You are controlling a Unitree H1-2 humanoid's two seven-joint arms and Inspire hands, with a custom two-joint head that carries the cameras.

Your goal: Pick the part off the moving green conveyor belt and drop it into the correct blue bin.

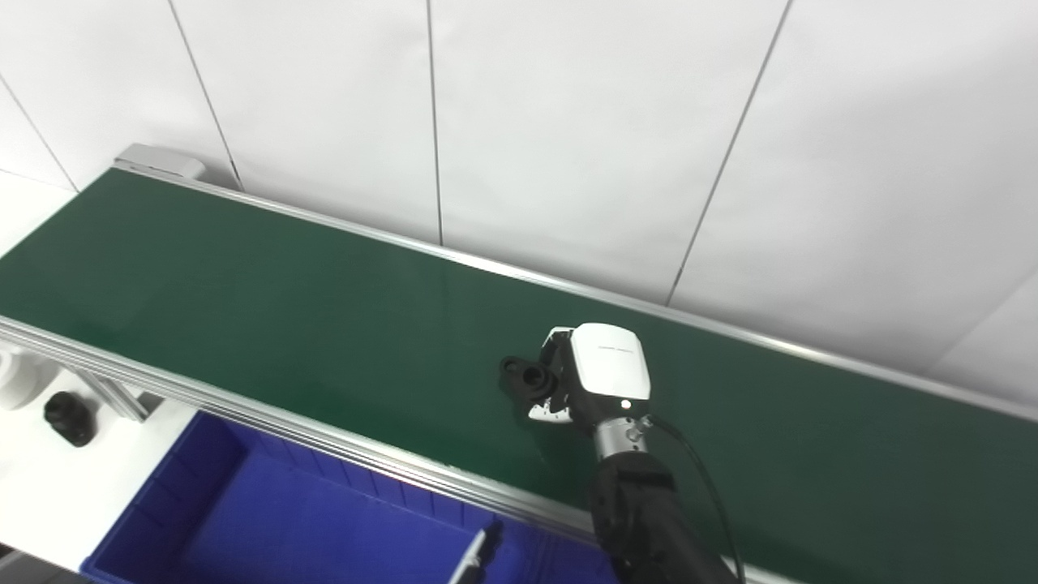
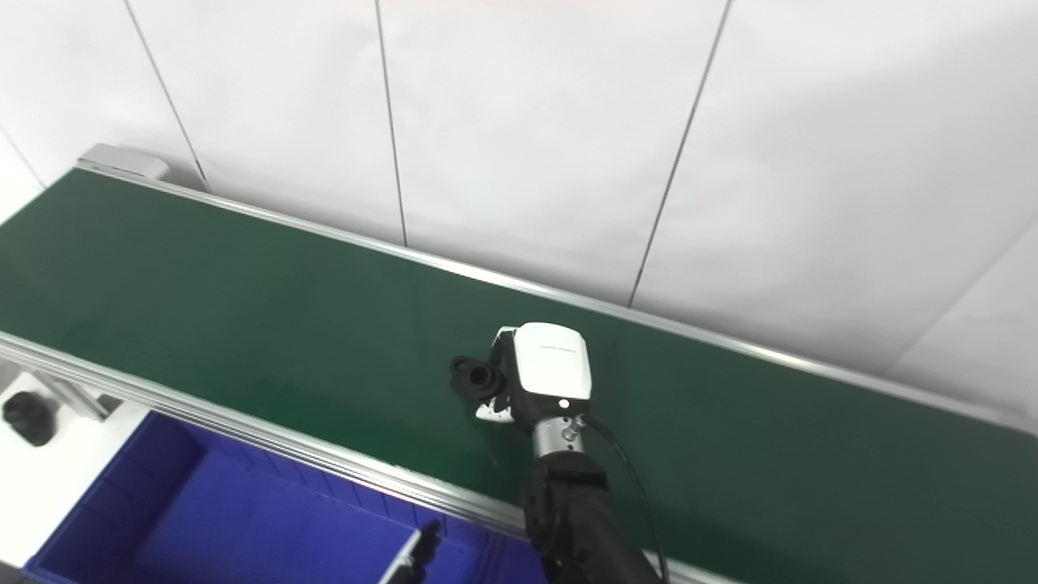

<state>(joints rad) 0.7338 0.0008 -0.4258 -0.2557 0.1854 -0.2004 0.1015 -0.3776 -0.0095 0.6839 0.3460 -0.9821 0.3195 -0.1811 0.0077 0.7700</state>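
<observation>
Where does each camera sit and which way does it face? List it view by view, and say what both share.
Left eye view: on the head, looking down and forward at the green conveyor belt; the right hand and its dark forearm show, at the black part.
Right eye view: beside it, a little to the right, same downward aim; the same hand and forearm show, shifted left in the picture.
Shared: belt, part, white wall, blue bin below the belt's near rail. The left hand's tip shows in both.
</observation>
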